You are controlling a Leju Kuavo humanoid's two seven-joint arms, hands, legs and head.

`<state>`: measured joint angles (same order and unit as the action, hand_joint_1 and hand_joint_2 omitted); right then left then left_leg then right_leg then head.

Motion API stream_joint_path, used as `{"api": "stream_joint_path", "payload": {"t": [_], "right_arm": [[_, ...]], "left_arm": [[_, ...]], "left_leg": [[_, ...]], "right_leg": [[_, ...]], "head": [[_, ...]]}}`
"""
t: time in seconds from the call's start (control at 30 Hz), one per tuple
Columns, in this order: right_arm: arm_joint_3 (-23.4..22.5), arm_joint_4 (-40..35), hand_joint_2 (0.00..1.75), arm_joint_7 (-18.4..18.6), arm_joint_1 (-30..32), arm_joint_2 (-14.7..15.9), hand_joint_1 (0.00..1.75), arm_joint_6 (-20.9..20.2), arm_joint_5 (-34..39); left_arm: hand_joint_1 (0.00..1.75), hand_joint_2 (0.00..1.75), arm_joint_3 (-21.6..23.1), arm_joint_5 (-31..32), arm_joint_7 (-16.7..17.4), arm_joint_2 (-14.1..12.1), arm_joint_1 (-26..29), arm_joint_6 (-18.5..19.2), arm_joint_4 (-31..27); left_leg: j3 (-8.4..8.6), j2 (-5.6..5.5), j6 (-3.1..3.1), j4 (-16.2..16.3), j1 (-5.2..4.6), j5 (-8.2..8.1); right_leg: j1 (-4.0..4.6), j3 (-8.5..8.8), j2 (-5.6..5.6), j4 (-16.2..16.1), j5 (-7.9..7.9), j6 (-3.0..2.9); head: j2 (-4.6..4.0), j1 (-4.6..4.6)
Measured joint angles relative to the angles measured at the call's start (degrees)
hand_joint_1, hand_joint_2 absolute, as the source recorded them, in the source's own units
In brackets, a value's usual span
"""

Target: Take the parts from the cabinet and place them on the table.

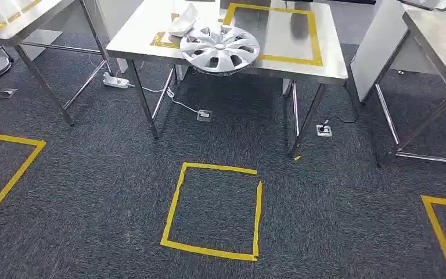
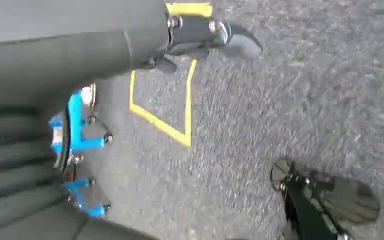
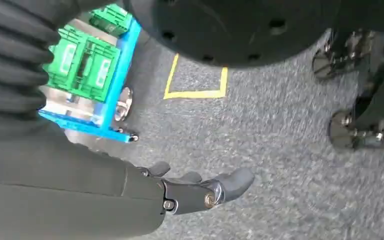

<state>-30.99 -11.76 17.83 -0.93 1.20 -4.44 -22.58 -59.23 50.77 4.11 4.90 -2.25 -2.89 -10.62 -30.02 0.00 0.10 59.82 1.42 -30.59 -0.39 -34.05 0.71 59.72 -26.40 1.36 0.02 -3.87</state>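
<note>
Left hand (image 2: 205, 37), right hand (image 3: 200, 190): hanging loosely spread, carrying nothing; hubcap (image 1: 219, 49) lying delivered on worktop (image 1: 325, 70) at 12 o'clock.

Dark grey carpet (image 1: 110, 192) covers the floor, marked with squares of yellow tape (image 1: 213, 210); one full square lies in front of the middle table, and parts of others show at the left and right edges. Three steel tables stand here on thin metal legs: the middle table (image 1: 325, 67), one at the left (image 1: 11, 29), one at the right (image 1: 435, 35). Yellow tape outlines a square on the middle tabletop too. A white power strip (image 1: 117, 81) lies to the left of that table (its cord trails to a floor socket (image 1: 204, 115)). Another floor socket (image 1: 324, 130) sits near the right legs. The steel gives off a soft, even glare.
</note>
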Motion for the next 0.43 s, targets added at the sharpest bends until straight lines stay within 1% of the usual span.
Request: {"api": "stream_joint_path", "payload": {"t": [0.03, 0.07, 0.1, 0.13, 0.17, 0.2, 0.23, 0.27, 0.3, 0.33, 0.37, 0.4, 0.43], "right_arm": [[0.7, -0.1, 1.75, -0.5, 0.2, 0.0, 0.00, 0.2, 0.6], [1.4, -0.1, 1.75, -0.9, 0.4, 0.0, 0.00, 0.2, 1.1], [2.1, -0.1, 1.75, -1.3, 0.7, 0.0, 0.00, 0.3, 1.7], [2.8, -0.1, 1.75, -1.7, 1.1, 0.0, 0.00, 0.3, 2.2], [3.5, -0.1, 1.75, -2.1, 1.8, 0.0, 0.00, 0.4, 2.7], [3.9, -0.1, 1.75, -2.4, 2.4, 0.0, 0.00, 0.5, 3.1], [4.5, -0.1, 1.75, -2.8, 3.0, 0.0, 0.00, 0.6, 3.6], [5.2, -0.1, 1.75, -3.1, 3.4, 0.0, 0.00, 0.7, 4.1], [5.5, 0.0, 1.75, -3.4, 3.9, 0.0, 0.00, 0.9, 4.4], [5.7, 0.0, 1.75, -3.6, 4.0, 0.0, 0.00, 0.9, 4.7], [6.4, 0.0, 1.75, -4.0, 4.3, 0.1, 0.00, 1.2, 5.2], [7.0, 0.0, 1.75, -4.5, 4.7, 0.1, 0.00, 1.2, 5.7], [7.9, 0.0, 1.75, -5.1, 5.1, 0.1, 0.00, 1.2, 6.5]], "left_arm": [[0.00, 1.75, 1.2, -1.4, -0.1, -0.1, 0.2, 0.0, -0.4], [0.00, 1.75, 2.4, -2.6, -0.2, -0.3, 0.3, 0.0, -0.9], [0.00, 1.75, 3.7, -3.8, -0.3, -0.3, 0.4, 0.0, -1.3], [0.00, 1.75, 4.9, -5.0, -0.3, -0.5, 0.4, 0.0, -1.8], [0.00, 1.75, 6.2, -6.3, -0.5, -0.6, 0.5, 0.0, -2.3], [0.00, 1.75, 7.2, -7.3, -0.5, -0.7, 0.5, 0.0, -2.9], [0.00, 1.75, 8.5, -8.4, -0.7, -0.7, 0.4, 0.0, -3.5], [0.00, 1.75, 9.6, -9.4, -0.7, -0.8, 0.4, 0.1, -4.2], [0.00, 1.75, 10.3, -10.0, -0.9, -0.9, 0.3, 0.1, -4.6], [0.00, 0.00, 11.2, -10.7, -0.9, -0.9, 0.3, 0.1, -5.0], [0.00, 0.00, 12.4, -11.8, -0.9, -1.0, 0.2, 0.2, -5.4], [0.00, 0.00, 13.3, -12.9, -1.2, -1.1, 0.2, 0.2, -6.0], [0.00, 0.00, 14.9, -14.5, -1.3, -1.2, 0.4, 0.5, -6.6]], "left_leg": [[-0.24, -0.02, 0.41, 0.0, -0.01, 0.25], [-0.47, -0.01, 0.79, 0.0, -0.11, 0.51], [-0.85, -0.03, 1.01, 0.1, -0.27, 0.76], [-1.21, -0.01, 1.11, 0.1, -0.43, 0.99], [-1.46, -0.02, 1.12, 0.1, -0.59, 1.18], [-1.55, -0.04, 1.13, 0.1, -0.78, 1.28], [-1.53, -0.13, 1.13, 0.1, -0.95, 1.35], [-1.44, -0.13, 1.09, 0.1, -1.12, 1.38], [-1.34, -0.13, 1.06, 0.1, -1.28, 1.41], [-1.38, -0.01, 0.96, 0.0, -1.09, 1.48], [-1.56, 0.25, 0.47, 0.0, -1.31, 1.69], [-1.72, 0.40, 0.17, -0.1, -1.01, 1.86], [-1.70, 0.40, -0.06, -0.3, -0.92, 2.00]], "right_leg": [[-0.03, -1.07, -0.13, 2.2, -2.09, 0.27], [-0.06, -2.85, -0.23, 6.2, -4.74, 0.49], [-0.06, -4.84, -0.25, 10.8, -7.05, 0.67], [-0.04, -6.47, -0.26, 14.8, -8.65, 0.68], [0.02, -7.16, -0.28, 17.0, -8.97, 0.51], [0.14, -6.37, -0.31, 16.0, -7.92, 0.20], [0.34, -4.34, -0.39, 12.7, -5.96, -0.28], [0.62, -1.62, -0.45, 8.0, -3.60, -0.88], [1.05, 1.26, -0.55, 2.6, -1.39, -1.67], [1.32, 2.86, -0.59, -0.4, -2.27, -2.68], [1.61, 2.77, -0.46, -1.1, -2.04, -2.86], [1.89, 2.58, -0.54, -1.1, -1.93, -2.94], [1.99, 2.57, -0.54, -1.1, -1.93, -2.98]], "head": [[0.00, -0.11], [0.00, -0.17], [0.00, -0.17], [0.00, -0.17], [0.00, -0.17], [0.00, -0.18], [0.00, -0.20], [0.00, -0.20], [0.00, -0.20], [0.00, -0.22], [0.00, 0.09], [0.00, -0.04], [0.00, -0.04]]}}
